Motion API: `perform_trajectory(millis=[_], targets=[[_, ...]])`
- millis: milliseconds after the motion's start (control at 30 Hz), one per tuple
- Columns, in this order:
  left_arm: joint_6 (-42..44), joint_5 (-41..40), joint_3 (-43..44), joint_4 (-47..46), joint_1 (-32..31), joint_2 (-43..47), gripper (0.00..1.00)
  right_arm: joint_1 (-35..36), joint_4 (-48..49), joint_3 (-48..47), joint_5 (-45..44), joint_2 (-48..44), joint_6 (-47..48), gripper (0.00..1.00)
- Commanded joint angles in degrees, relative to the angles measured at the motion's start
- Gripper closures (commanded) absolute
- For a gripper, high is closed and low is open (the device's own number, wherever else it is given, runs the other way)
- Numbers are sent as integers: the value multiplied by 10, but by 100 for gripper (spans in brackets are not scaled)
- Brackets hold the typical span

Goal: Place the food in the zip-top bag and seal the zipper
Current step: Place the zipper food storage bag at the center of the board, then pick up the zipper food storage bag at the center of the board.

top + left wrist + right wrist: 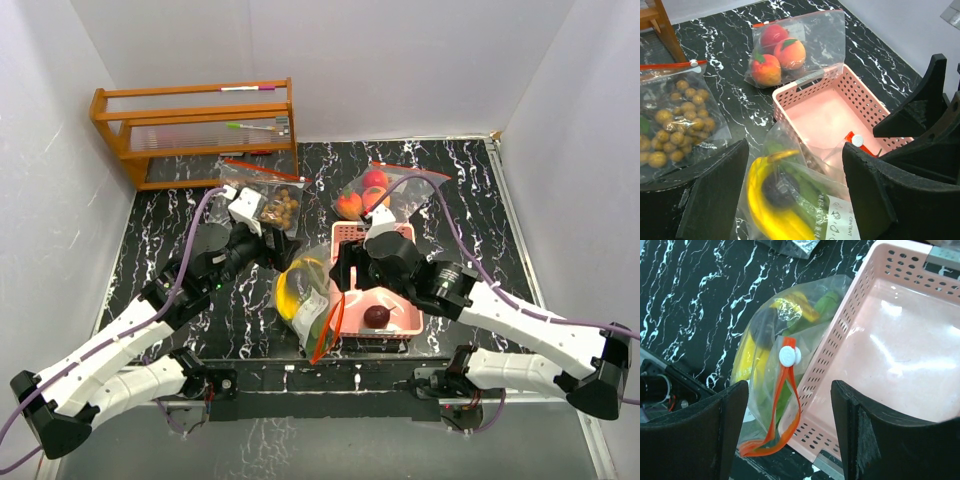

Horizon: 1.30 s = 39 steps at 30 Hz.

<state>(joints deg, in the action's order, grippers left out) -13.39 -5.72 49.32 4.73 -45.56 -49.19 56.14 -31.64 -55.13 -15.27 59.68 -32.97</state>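
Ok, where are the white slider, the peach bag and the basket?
slider (pixel 789 356): right wrist view, its white knob.
peach bag (pixel 815 42): left wrist view, clear plastic beside the fruit.
basket (pixel 875 107): left wrist view, perforated side wall.

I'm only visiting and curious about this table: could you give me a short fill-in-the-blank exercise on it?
1. The table is black with ____ veins.
2. The bananas lie inside a clear zip-top ____.
3. The lone dark fruit sits in the pink ____.
Missing words: white; bag; basket.
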Motion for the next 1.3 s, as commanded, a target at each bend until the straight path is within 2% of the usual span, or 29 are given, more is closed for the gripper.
perform_trajectory(millis=[0,100,200,400,500,667,900,1000,1067,1133,1267], targets=[[49,11,25,-12,1,5,27,0,98,23,36,-24,17,32],[59,19,25,-11,1,4,28,-4,126,41,44,-16,33,33],[69,22,30,-6,1,6,34,-8,161,55,58,-10,53,37],[83,27,47,15,1,11,34,-12,171,63,37,5,50,43],[88,32,51,19,1,11,34,-12,184,69,55,13,54,48],[97,30,63,34,1,15,34,-12,192,70,80,33,63,67],[117,11,81,75,1,36,32,-12,206,49,121,68,109,87],[121,10,83,85,1,47,27,-12,204,16,152,77,145,90],[125,11,88,96,1,51,20,-12,202,-15,166,78,179,92],[133,17,97,111,1,53,4,-13,201,-51,178,75,222,92],[156,33,103,113,1,70,3,-12,172,-128,202,86,314,92]])
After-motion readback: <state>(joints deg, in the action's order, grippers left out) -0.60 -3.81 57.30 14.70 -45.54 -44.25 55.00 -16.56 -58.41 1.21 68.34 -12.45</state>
